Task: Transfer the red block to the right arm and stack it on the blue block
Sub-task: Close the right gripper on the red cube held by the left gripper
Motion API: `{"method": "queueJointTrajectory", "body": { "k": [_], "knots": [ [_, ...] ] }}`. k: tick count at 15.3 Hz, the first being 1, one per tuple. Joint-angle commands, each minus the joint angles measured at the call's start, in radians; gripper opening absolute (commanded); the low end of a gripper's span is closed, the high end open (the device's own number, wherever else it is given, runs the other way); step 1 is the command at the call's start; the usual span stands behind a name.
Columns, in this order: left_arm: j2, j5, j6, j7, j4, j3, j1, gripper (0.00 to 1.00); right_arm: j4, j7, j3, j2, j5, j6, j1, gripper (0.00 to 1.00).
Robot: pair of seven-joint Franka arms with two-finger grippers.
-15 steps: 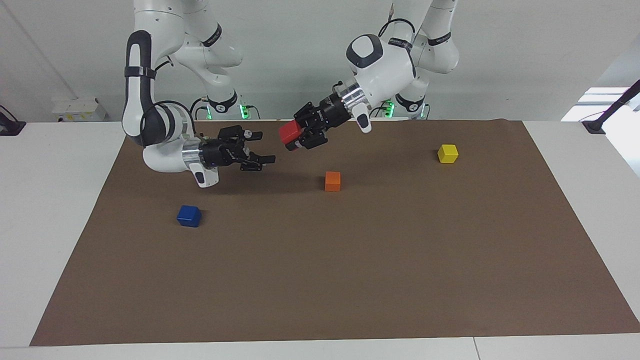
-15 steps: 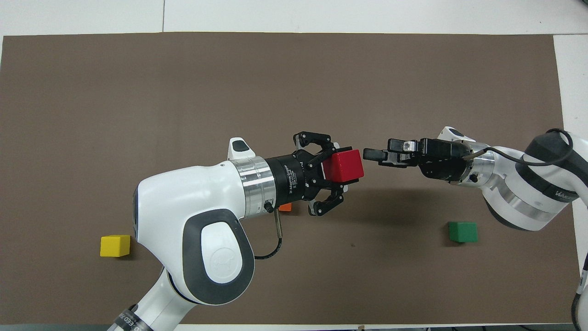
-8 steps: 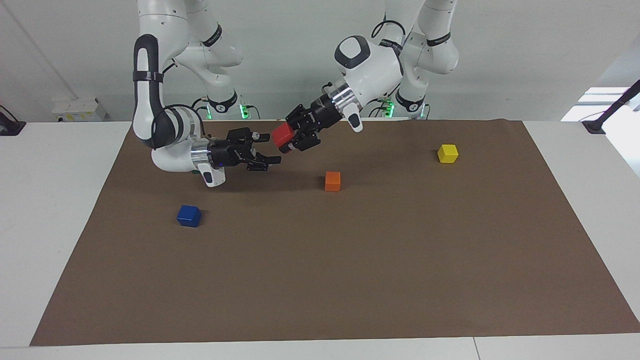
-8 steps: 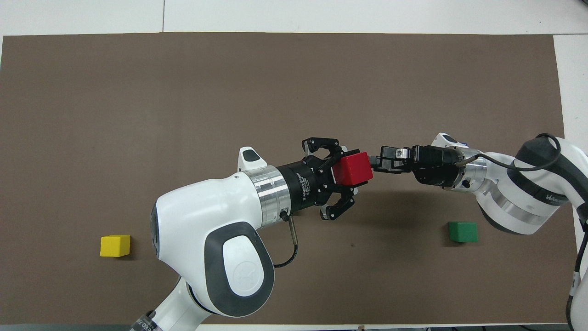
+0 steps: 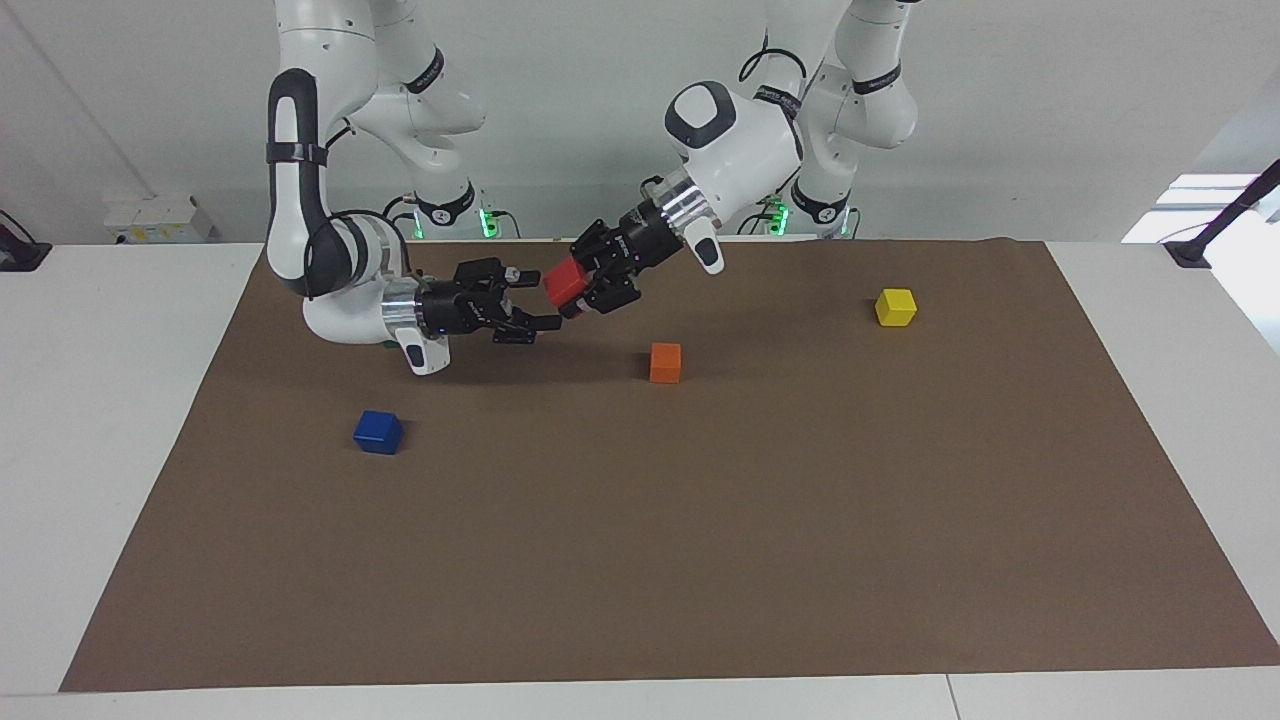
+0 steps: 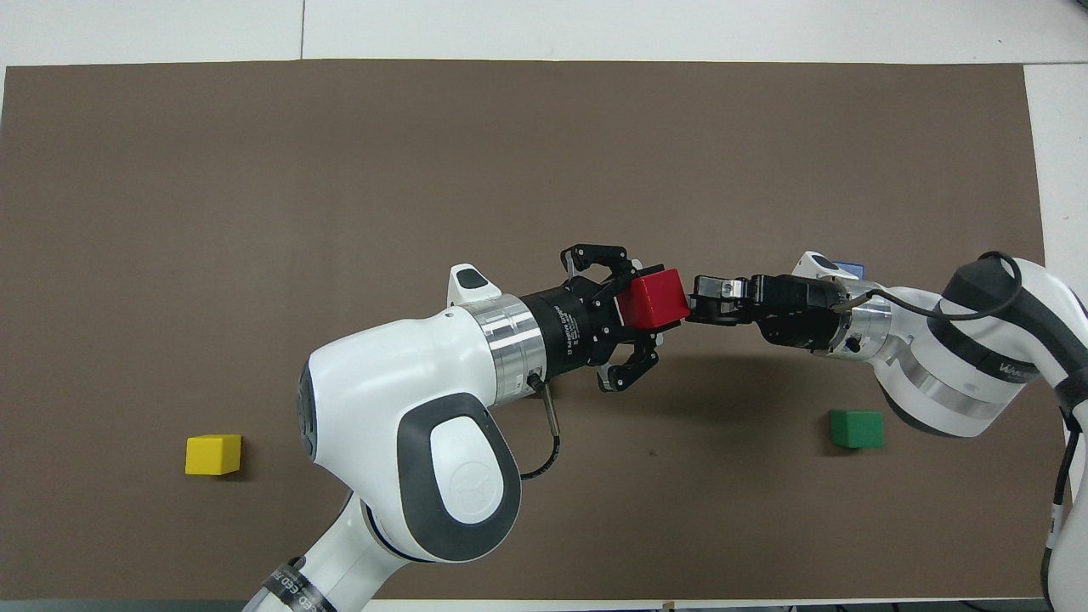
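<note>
You see both arms raised over the brown mat (image 5: 700, 520), meeting in mid-air above about the middle of the mat; take the orange block (image 5: 665, 362) as your landmark throughout. The left gripper (image 5: 585, 283) pinches the red block (image 5: 562, 283), its fingers pressed against two opposite faces, and holds it in the air above the mat, off toward the right arm's end from the orange block. The right arm (image 5: 300, 200) reaches in level with it: the right gripper (image 5: 535, 298) stands spread wide, one fingertip above and one below the red block's free end, so that you see the block at the mouth of the open fingers; whether those fingertips touch the block you cannot tell. In the overhead view the red block (image 6: 653, 299) sits between the left gripper (image 6: 633, 319) and the right gripper (image 6: 699, 299). The blue block (image 5: 378, 432) rests on the mat, well apart from the orange block, toward the right arm's end and farther from the robots. The yellow block (image 5: 895, 307) lies toward the left arm's end from the orange block. The green block (image 6: 857, 428) shows only from overhead, near the right arm's end
</note>
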Motion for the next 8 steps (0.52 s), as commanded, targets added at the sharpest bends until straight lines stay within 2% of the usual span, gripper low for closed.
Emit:
{"method": "queueJointTrajectory", "body": {
  "k": [1, 6, 8],
  "knots": [
    [0.011, -0.048, 0.021, -0.008, 0.017, 0.002, -0.012, 0.00, -0.055, -0.030, -0.001, -0.019, 0.031, 0.005, 0.004, 1.00],
    [0.008, -0.085, 0.022, -0.006, 0.017, 0.002, -0.012, 0.00, -0.045, -0.066, -0.001, 0.057, 0.074, -0.165, -0.005, 1.00],
    [0.008, -0.085, 0.021, -0.006, 0.017, 0.002, -0.012, 0.00, -0.040, -0.066, 0.001, 0.057, 0.107, -0.192, 0.001, 1.00]
  ]
}}
